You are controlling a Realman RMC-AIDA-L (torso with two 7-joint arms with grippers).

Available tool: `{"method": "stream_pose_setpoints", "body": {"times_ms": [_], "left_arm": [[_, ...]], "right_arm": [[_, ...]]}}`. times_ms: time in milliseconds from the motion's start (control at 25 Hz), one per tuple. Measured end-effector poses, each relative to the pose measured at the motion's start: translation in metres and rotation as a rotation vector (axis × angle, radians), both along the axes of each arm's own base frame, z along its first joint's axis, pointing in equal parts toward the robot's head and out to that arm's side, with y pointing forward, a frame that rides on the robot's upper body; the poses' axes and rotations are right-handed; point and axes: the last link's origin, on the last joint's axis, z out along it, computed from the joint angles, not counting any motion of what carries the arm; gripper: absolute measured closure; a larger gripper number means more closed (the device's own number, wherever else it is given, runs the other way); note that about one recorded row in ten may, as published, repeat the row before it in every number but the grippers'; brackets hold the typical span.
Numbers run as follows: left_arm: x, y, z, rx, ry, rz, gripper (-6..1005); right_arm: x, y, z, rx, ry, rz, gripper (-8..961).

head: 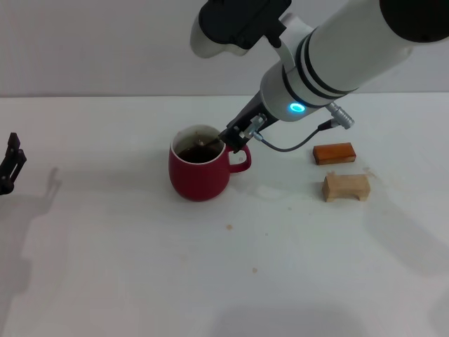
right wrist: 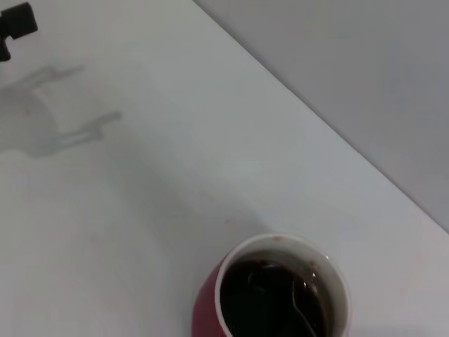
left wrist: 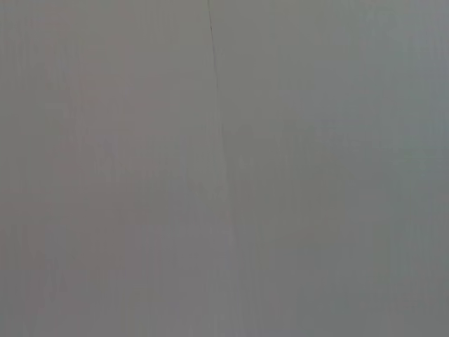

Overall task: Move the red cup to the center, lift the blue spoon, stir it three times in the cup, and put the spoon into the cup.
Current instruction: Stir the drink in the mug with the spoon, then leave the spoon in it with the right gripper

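White worktop (head: 140,281), plain and matte, meets a pale wall at the back. The red cup (head: 199,172) stands upright on it near the middle, handle toward the robot's right, dark liquid inside. To its right, well apart, an orange-brown block (head: 334,153) lies flat; a pale wooden block (head: 345,187) sits just in front of it, not touching. A few small brown specks (head: 229,227) dot the surface in front of the cup.

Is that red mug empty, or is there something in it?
Not empty. The red cup holds a dark liquid below its white rim, and the blue spoon dips into it.
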Motion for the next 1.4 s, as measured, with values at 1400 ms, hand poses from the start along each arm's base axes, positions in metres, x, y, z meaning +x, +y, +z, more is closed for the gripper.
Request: {"method": "stream_pose_setpoints", "body": {"times_ms": [1400], "left_arm": [[0.003,0.001,-0.003,-0.018,0.0,-0.021,144]], "right_arm": [[-0.007,-0.005,-0.003,0.005,0.01,0.032,796]]}}
